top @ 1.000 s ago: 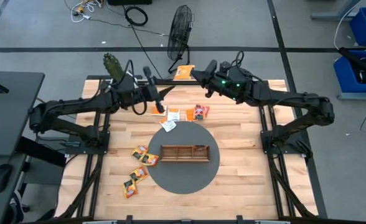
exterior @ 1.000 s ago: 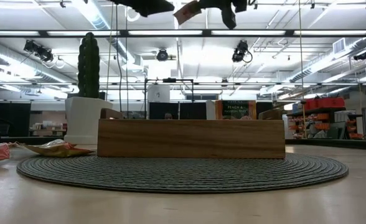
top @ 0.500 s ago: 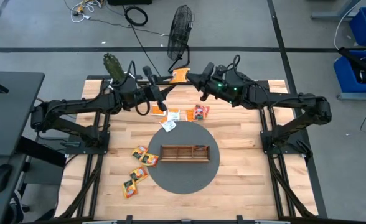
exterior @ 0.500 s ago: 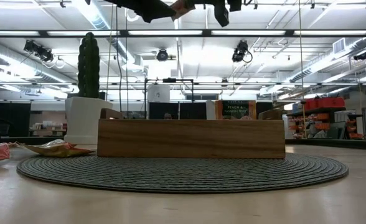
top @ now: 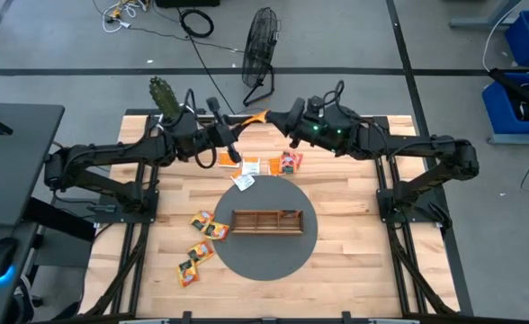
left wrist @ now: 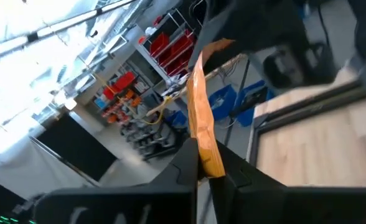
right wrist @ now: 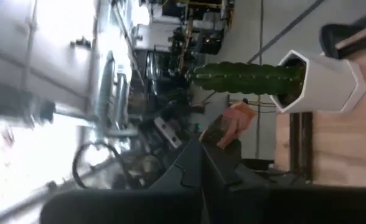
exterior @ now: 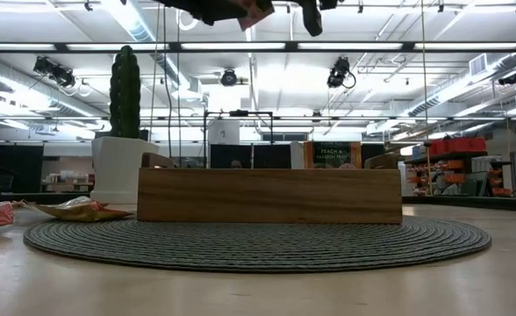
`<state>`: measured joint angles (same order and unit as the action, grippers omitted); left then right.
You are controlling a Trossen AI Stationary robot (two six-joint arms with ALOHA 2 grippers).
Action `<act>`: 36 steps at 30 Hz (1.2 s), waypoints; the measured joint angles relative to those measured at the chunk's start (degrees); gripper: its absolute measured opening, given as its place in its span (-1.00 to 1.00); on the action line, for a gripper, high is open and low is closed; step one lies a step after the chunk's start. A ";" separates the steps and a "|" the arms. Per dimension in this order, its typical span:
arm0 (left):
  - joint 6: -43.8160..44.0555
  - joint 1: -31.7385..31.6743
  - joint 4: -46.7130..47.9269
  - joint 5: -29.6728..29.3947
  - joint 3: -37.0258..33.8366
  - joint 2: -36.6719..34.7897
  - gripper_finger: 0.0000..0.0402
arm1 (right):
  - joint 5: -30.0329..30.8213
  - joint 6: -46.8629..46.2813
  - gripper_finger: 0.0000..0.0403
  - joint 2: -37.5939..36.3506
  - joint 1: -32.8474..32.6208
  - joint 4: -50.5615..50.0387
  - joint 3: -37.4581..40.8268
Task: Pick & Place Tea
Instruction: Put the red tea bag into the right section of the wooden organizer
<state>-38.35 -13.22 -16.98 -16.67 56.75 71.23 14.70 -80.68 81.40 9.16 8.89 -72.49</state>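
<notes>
An orange tea sachet (top: 255, 117) hangs high above the table's far edge between my two grippers. My left gripper (top: 240, 125) is shut on it, and it stands edge-on between the fingers in the left wrist view (left wrist: 201, 118). My right gripper (top: 276, 118) meets the sachet's other end (right wrist: 236, 119) and looks shut on it. In the low view the sachet (exterior: 256, 10) shows at the top, among the dark grippers. Other sachets lie flat on the table near the far side (top: 260, 165) and at the near left (top: 201, 238). My left gripper pinches the sachet's lower edge (left wrist: 205, 163) between its two fingers, coming level from the table's left. The sachet stands on edge, lifted clear of the table. My right gripper has the sachet's opposite end (right wrist: 228, 134) at its fingertips, coming level from the table's right. The fingers hide the place of contact.
The long wooden compartment tray (top: 266, 220) lies on a round grey mat (top: 273, 261) in the table's middle; it also shows in the low view (exterior: 269, 195). A cactus in a white pot (top: 163, 94) stands at the far left corner.
My right gripper has carried the orange sachet toward the table's left and a little nearer, up to my left gripper. The sachet now sits between both grippers, still clear of the table.
</notes>
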 joint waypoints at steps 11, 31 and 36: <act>16.69 -0.25 9.53 5.53 0.04 -4.10 -0.92 | -6.36 52.23 -0.50 -5.83 -0.53 -2.30 -0.02; 43.28 -6.00 13.40 37.03 -0.02 -3.72 -0.92 | -13.63 78.11 -0.02 -5.33 -3.07 -16.74 -0.07; 43.26 -5.78 13.43 37.10 0.00 -3.68 -0.90 | -12.22 78.39 -0.04 -3.60 -3.01 -14.63 -0.07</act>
<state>4.91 -19.00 -3.55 20.43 56.75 67.55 2.48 -2.29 77.80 6.15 -5.74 -72.55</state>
